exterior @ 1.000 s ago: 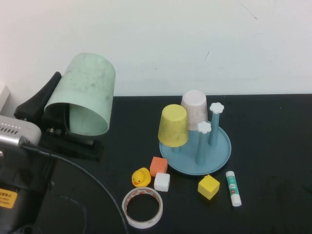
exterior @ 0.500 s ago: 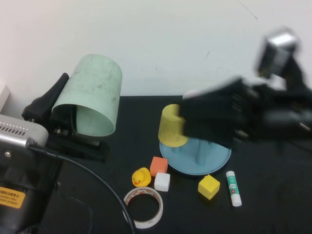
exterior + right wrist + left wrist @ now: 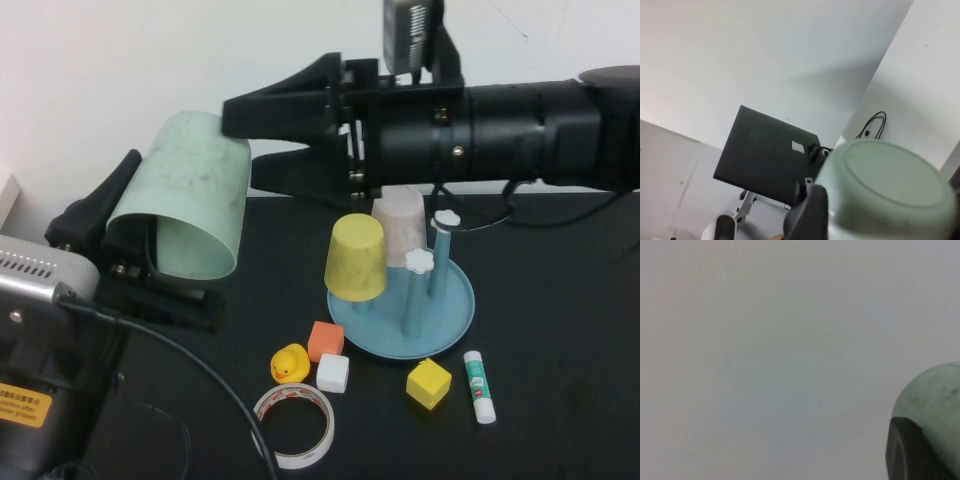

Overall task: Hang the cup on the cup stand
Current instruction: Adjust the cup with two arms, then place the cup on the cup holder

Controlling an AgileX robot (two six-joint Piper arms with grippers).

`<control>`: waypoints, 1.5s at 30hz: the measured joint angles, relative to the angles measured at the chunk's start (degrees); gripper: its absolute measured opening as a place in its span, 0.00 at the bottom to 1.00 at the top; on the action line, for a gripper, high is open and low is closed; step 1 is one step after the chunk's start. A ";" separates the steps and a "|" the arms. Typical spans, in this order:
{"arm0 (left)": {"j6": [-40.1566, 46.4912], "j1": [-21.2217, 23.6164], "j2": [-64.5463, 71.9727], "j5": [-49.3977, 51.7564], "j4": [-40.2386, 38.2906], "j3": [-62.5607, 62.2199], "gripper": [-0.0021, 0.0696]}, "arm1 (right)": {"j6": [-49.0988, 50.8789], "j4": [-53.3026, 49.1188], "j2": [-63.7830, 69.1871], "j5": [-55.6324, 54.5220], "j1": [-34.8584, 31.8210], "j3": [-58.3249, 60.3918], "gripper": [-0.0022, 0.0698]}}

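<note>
While the high view shows most of the black desk (image 3: 560,300), its left edge is taken up by the left arm, whose left gripper (image 3: 125,250) is clamped on the cup (image 3: 185,200). That mint-green cup lies on its side in the air above the desk's left part, open mouth toward the camera, base toward the wall. The right gripper (image 3: 240,135) reaches across from the right, high above the back edge, fingers spread wide and holding nothing, tips just beside the cup's base. Free desk lies along the right edge and at the back right corner. The cup stand (image 3: 455,320) sits mid-desk; a yellow cup (image 3: 356,258) and a pinkish-white cup (image 3: 400,225) hang upside down on 2 pegs, and 2 capped pegs are bare. Near the front edge lie a tape roll (image 3: 292,425), a rubber duck (image 3: 289,364), an orange block (image 3: 325,340), a white block (image 3: 332,373), a yellow block (image 3: 428,383) and a glue stick (image 3: 478,386).

From the left wrist, 1 dark finger (image 3: 912,452) presses the cup's side (image 3: 935,395) against a blank wall.

From the right wrist, the cup's round base (image 3: 890,182) faces the lens.
</note>
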 joint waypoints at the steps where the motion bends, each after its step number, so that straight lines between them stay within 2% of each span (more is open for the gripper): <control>1: 0.00 0.00 0.00 0.00 0.00 0.00 0.06 | 0.00 0.00 0.11 -0.63 0.59 -0.26 0.99; 12: 0.00 0.00 0.00 -0.68 1.03 0.00 0.06 | 4.45 0.00 3.55 -1.45 4.86 -6.88 0.99; 21: 0.00 0.00 0.00 -0.94 1.28 0.00 0.06 | 5.80 -0.11 4.38 -0.44 6.17 -7.66 0.99; 24: 0.00 0.00 0.00 -1.04 1.50 0.00 0.06 | 5.43 -0.22 4.38 -0.36 6.17 -7.66 0.93; 26: 0.00 0.00 0.00 -1.08 1.50 0.00 0.10 | 4.62 -0.31 4.38 -0.36 6.17 -7.66 0.85; 32: 0.00 0.00 0.00 -0.96 1.50 0.00 0.36 | 2.07 -0.31 4.38 -0.32 6.17 -7.74 0.85; 34: 0.00 0.00 0.00 -0.87 1.50 0.00 0.41 | 0.59 -0.31 4.38 -0.53 6.03 -8.01 0.85; 39: -0.95 0.00 -3.57 4.05 1.60 0.00 0.44 | -3.92 -0.19 4.38 0.02 1.98 -8.37 0.85; 45: -3.89 0.00 -12.24 21.84 1.83 0.00 0.44 | -15.99 -0.09 4.27 5.74 -6.80 -8.70 0.85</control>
